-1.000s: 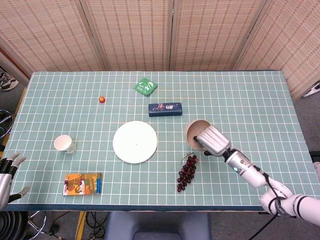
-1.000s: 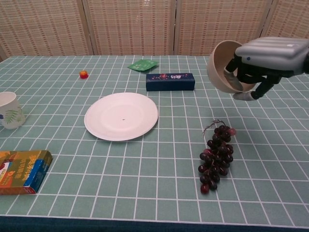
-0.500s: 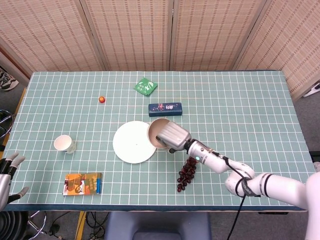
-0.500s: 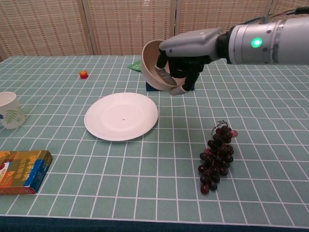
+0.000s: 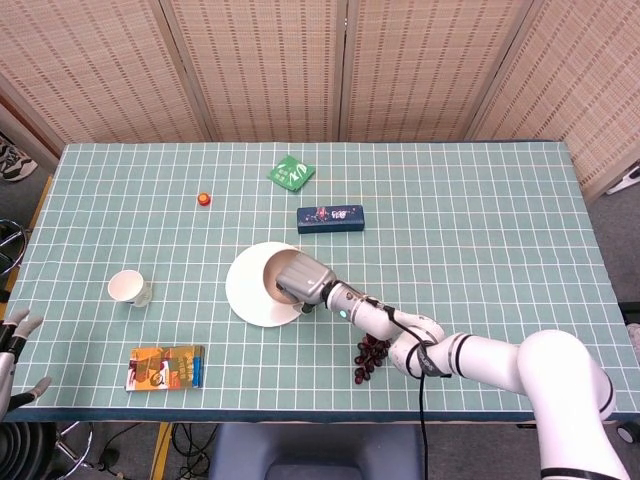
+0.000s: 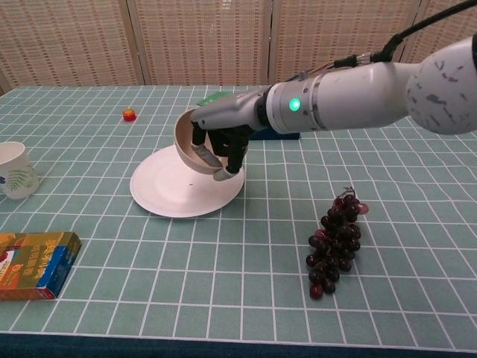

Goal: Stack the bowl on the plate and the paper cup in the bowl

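**Bowl held tilted over the plate**

The table point(image 5: 480, 200), covered in a green grid-patterned cloth, fills most of both views. The right arm point(image 6: 358, 97) reaches in from the right edge of the chest view toward the centre, a green light glowing on its wrist. The white plate point(image 6: 168, 190) lies flat left of centre in the chest view. Above its right part, the right hand point(image 6: 223, 138) grips the beige bowl point(image 6: 190, 145), fingers curled over the rim and into the hollow; the bowl is tilted on its side, opening facing right, and whether it touches the plate cannot be told.

A bunch of dark grapes point(image 6: 333, 242) lies at lower right, well apart from the plate. A colourful box point(image 5: 165, 367) sits at lower left of the head view. A dark blue box point(image 5: 330, 218) lies above the plate, a green packet point(image 5: 290, 172) further up. The paper cup point(image 5: 127, 288) stands upright at left, apart from the plate. The left hand point(image 5: 12, 345) shows at the lower left edge of the head view, fingers spread, holding nothing. A small red-orange object point(image 5: 203, 199) sits at upper left.
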You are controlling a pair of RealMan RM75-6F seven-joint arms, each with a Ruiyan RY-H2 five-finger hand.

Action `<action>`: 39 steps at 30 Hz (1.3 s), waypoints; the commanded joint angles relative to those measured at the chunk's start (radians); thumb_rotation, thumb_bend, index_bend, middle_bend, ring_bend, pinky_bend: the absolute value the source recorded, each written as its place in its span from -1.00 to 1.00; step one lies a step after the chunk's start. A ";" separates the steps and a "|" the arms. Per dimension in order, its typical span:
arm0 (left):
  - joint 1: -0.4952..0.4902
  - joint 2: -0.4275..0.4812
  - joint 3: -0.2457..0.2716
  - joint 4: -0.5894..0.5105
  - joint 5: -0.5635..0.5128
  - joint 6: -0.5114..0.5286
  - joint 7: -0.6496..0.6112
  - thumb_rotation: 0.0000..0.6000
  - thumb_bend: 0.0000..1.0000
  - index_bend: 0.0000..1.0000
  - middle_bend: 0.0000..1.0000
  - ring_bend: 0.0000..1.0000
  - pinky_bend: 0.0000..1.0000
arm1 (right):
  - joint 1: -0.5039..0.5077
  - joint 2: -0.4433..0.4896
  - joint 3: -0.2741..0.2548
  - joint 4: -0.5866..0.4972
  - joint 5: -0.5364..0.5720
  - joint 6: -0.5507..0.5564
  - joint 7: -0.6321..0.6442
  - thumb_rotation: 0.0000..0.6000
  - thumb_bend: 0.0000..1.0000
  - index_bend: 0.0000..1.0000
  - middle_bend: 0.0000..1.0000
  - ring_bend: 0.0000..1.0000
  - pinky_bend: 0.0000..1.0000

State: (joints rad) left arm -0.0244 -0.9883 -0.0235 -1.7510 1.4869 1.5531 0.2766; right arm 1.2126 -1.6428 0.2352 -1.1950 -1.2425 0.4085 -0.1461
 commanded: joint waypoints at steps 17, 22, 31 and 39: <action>0.014 -0.002 0.003 0.016 -0.006 0.007 -0.014 1.00 -1.00 -0.61 -0.69 -0.63 -0.74 | 0.089 -0.169 -0.016 0.241 0.046 -0.047 0.061 1.00 -0.12 0.17 0.78 0.76 0.95; 0.014 -0.001 0.002 0.017 -0.005 0.005 -0.012 1.00 -1.00 -0.61 -0.69 -0.63 -0.74 | 0.085 -0.163 -0.018 0.232 0.039 -0.027 0.068 1.00 -0.19 -0.12 0.74 0.75 0.95; 0.011 -0.003 -0.001 0.015 -0.001 0.004 -0.009 1.00 -1.00 -0.61 -0.69 -0.63 -0.74 | 0.045 -0.089 -0.017 0.135 0.022 0.069 0.061 1.00 -0.37 -0.59 0.69 0.72 0.95; 0.002 -0.004 -0.007 0.016 0.001 -0.005 -0.006 1.00 -1.00 -0.61 -0.69 -0.63 -0.74 | -0.037 0.035 -0.025 -0.026 0.004 0.210 0.024 1.00 -0.48 -0.66 0.51 0.58 0.95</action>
State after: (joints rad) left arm -0.0220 -0.9919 -0.0297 -1.7349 1.4879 1.5488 0.2703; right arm 1.2051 -1.6472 0.2130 -1.1751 -1.2303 0.5781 -0.1057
